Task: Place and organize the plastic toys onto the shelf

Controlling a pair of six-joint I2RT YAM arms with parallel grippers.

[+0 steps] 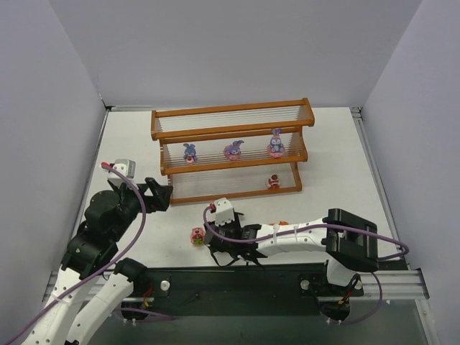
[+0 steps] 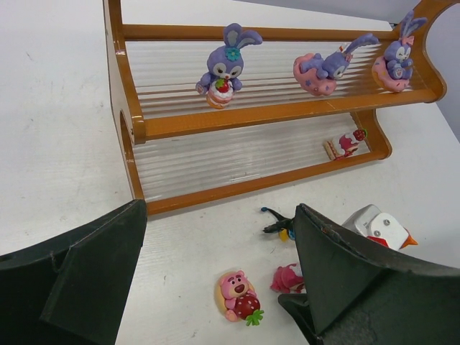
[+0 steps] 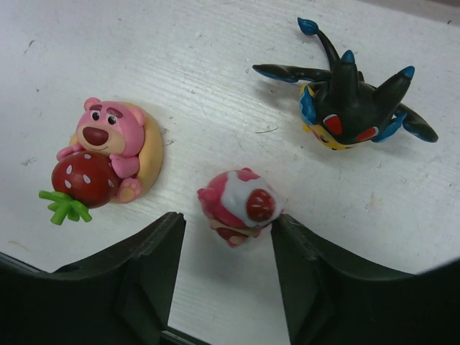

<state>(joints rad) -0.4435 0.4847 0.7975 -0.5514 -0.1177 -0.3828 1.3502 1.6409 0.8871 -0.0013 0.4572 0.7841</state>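
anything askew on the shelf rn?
Middle tier of the shelf: the centre purple toy lies sideways on its pink base, while the left purple toy and right purple toy sit upright. Could be its moulded pose. Nothing else stands out.

The top camera sat high behind both arm bases, looking down and forward over the white surface (image 1: 338, 165) toward the orange-brown stepped shelf with pale rod tiers (image 1: 230, 131) at mid-distance. The left wrist camera looked forward and downward from well above the surface, past the left gripper (image 2: 221, 208), facing the shelf's front from fairly near. The right wrist camera pointed almost straight down, very close, framed by the right gripper (image 3: 226, 217). All three views shared the pink bear figurine hugging a red strawberry (image 1: 196, 235). Both wrist views shared the black winged figurine with blue tips (image 3: 345, 100).
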